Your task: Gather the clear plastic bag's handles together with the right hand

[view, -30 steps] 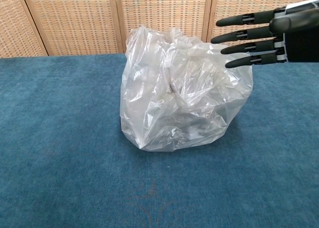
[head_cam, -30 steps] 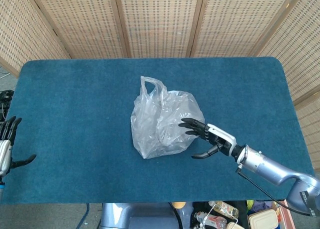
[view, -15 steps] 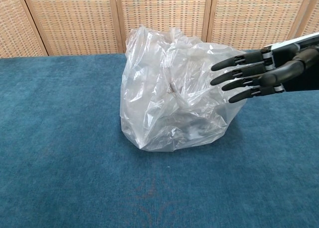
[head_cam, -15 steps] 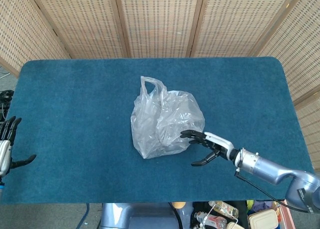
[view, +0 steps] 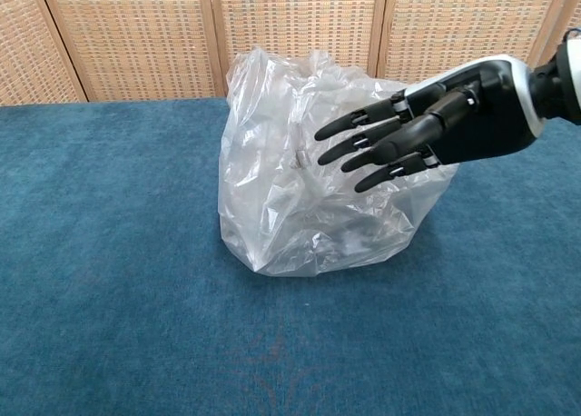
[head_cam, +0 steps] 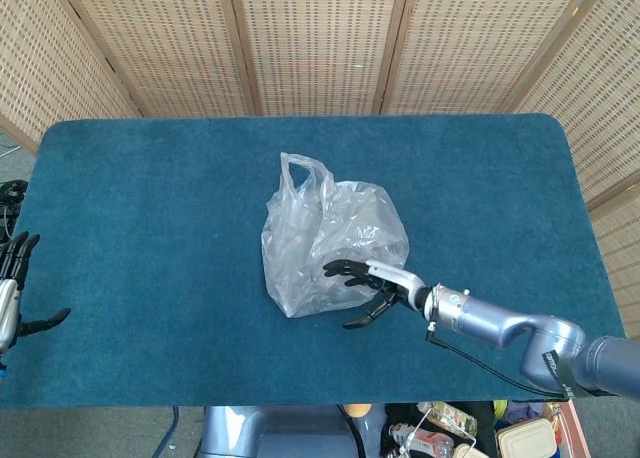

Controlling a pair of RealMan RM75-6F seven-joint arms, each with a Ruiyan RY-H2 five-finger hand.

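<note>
A crumpled clear plastic bag (head_cam: 330, 243) (view: 309, 189) stands in the middle of the blue table. One handle loop (head_cam: 297, 168) sticks up at its far left side. My right hand (head_cam: 375, 283) (view: 427, 130) is open, fingers spread and stretched toward the bag's near right side, in front of the bag's upper part in the chest view. Whether the fingertips touch the plastic I cannot tell. My left hand (head_cam: 14, 278) hangs open at the table's left edge, far from the bag.
The blue felt table (head_cam: 150, 198) spreads wide on every side of the bag. Wicker screens (head_cam: 320, 38) stand behind the far edge. Boxes and clutter (head_cam: 470, 428) lie on the floor below the near right edge.
My right hand has moved left and inward along the bag's near side, from beside its right flank to in front of it. The bag has barely shifted. The left hand stayed put.
</note>
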